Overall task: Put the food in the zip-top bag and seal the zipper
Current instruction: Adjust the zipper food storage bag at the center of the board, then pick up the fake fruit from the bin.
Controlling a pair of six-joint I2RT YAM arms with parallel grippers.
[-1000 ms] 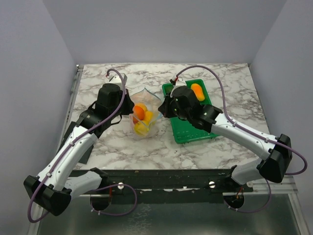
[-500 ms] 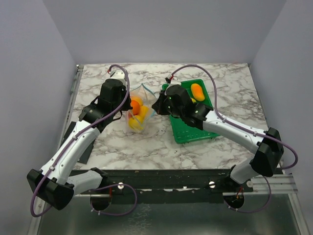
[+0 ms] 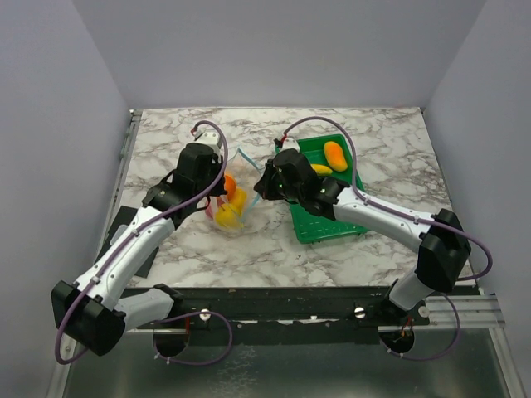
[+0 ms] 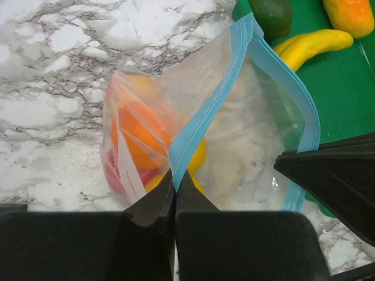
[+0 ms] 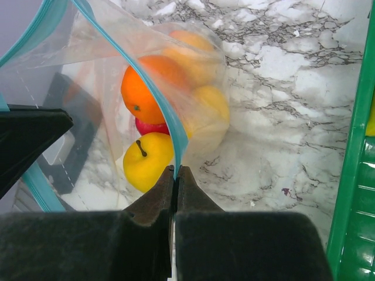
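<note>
Left gripper: the left gripper (image 4: pixel 174 181) is clamped right down, jaws pressed together with one strip of the zipper (image 4: pixel 202 120) pinched between the tips.
Right gripper: the right gripper (image 5: pixel 174 175) is squeezed tight too, nipping the opposite strip of the same blue edge, and its dark finger shows at the right of the left wrist view.
Zip-top bag: the zip-top bag (image 3: pixel 232 203) is between the two grippers, over the marble table (image 3: pixel 390 157) and just left of the green tray (image 3: pixel 328 224). I cannot tell whether its bottom rests on the marble.
Mouth: it is open. The two blue strips meet at the far corner and spread apart toward the grippers, so there is no seal.
Label: a white label (image 4: pixel 129 172) shows through the crinkly plastic on the left side.
Food in the bag: there's a bright orange (image 5: pixel 143 88), a paler orange fruit (image 5: pixel 193 52) behind it, a red piece (image 5: pixel 149 127) tucked underneath and a yellow fruit with a dark stem (image 5: pixel 146 161) lowest, all bunched at the closed end.
Food on the tray: the banana (image 4: pixel 313 45) lies on the green surface, with a dark green piece (image 4: pixel 270 14) beside it and an orange-yellow piece (image 4: pixel 348 14) further along. All three are outside the bag.
Arms: from the top view both arms reach in from the near edge and converge on the bag, the right arm crossing over the tray.
</note>
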